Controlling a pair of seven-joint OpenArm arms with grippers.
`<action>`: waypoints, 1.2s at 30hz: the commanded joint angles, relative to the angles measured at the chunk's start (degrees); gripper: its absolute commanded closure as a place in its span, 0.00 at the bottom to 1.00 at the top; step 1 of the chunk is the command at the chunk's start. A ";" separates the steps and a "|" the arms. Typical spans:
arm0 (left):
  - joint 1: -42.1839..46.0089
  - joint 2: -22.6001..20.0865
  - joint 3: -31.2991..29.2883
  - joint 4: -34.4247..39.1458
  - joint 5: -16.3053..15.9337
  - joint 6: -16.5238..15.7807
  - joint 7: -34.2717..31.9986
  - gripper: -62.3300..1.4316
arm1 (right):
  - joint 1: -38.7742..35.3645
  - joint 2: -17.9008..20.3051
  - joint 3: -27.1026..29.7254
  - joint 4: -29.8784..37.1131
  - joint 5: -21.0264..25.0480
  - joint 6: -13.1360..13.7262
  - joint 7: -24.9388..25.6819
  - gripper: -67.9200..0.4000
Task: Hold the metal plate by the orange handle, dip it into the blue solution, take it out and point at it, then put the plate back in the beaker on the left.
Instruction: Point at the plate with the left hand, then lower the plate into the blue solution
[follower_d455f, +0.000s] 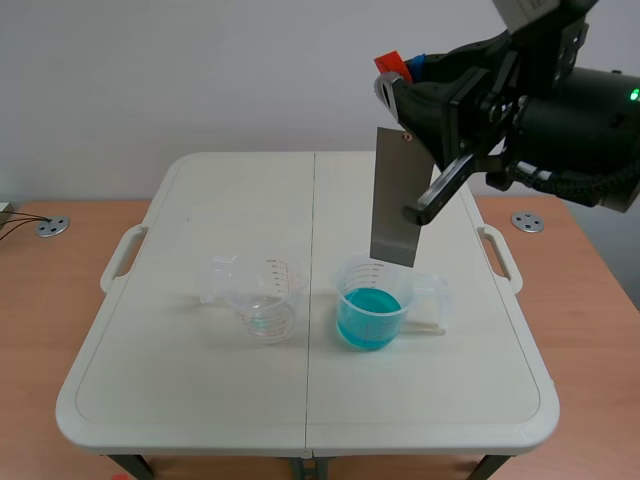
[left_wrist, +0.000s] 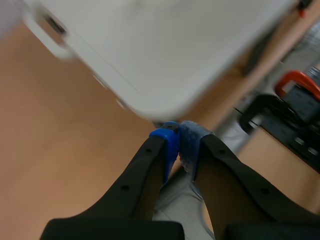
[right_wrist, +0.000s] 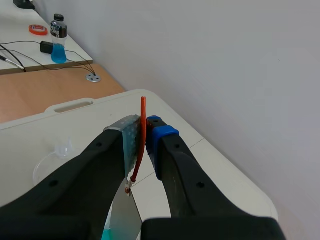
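High at the scene view's upper right, the right gripper (right_wrist: 144, 132) has its fingers closed on the orange handle (right_wrist: 143, 107). From the wrist the handle shows as a thin strip, edge-on, pinched between the two dotted pads with only its own thickness between them. The handle's top stands up past the fingertips. The metal plate (follower_d455f: 395, 195) hangs from the handle, nearly upright with a slight lean. Its lower edge is at the rim of the beaker on the right (follower_d455f: 385, 285) and above the blue solution (follower_d455f: 367, 318), clear of the liquid. I cannot tell whether that edge is just inside the rim or just over it. In the right wrist view the plate's top shows below the fingers, with a sliver of blue beside it.

The right arm (follower_d455f: 560, 120) comes in from the right, raised well above the desk (follower_d455f: 200, 400). Its wrist is turned so the fingers point toward the middle and the plate drops straight from them.

The beaker on the left (follower_d455f: 262, 295) stands near the desk's centre seam, just beside the blue one but apart from it. It is clear, with a little clear liquid at the bottom.

The left gripper (left_wrist: 179, 142) holds nothing: its fingers are pressed together, pad against pad. Ahead of it lie a blurred corner of the desk and a wooden surface (left_wrist: 60, 150). The left arm does not show in the scene view.
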 joint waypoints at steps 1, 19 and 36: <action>1.42 0.59 1.79 -1.29 -0.42 -0.28 -0.90 0.95 | 0.61 0.13 -0.20 0.94 0.79 -0.37 1.01 0.98; 3.39 11.21 18.69 -17.11 5.31 4.81 -0.26 0.95 | 5.18 0.11 -3.26 -10.47 0.74 -0.37 3.50 0.98; -2.21 14.19 26.01 -26.23 4.98 17.73 -0.74 0.95 | 6.78 -0.20 -5.77 -23.80 0.57 -0.39 10.95 0.98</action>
